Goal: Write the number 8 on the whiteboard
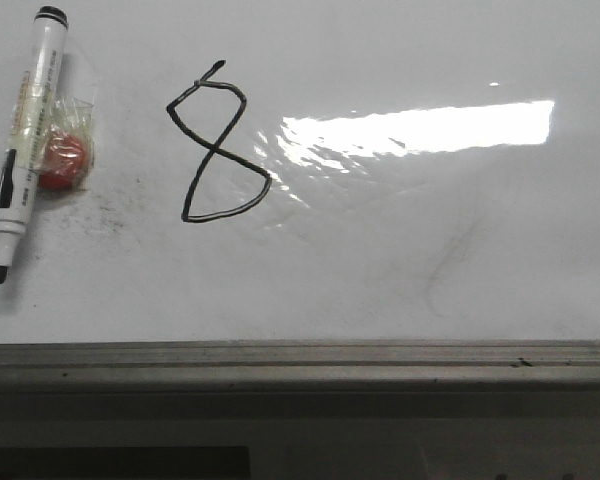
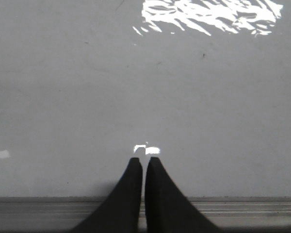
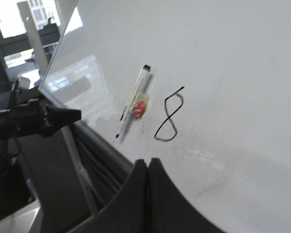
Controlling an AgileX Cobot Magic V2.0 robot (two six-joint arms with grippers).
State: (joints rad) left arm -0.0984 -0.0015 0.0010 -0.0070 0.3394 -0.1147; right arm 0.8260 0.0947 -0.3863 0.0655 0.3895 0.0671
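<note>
Whiteboard: number 8 drawn left of centre; marker lying further left. My left pincer and right pincer: both pressed together, empty.

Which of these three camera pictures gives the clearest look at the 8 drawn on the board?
The front view: the number 8 sits square-on, whole and sharp on the whiteboard, beside the marker. The right wrist view shows the whole figure too, but smaller and slanted. The left wrist view shows only bare board and glare, no 8.
</note>
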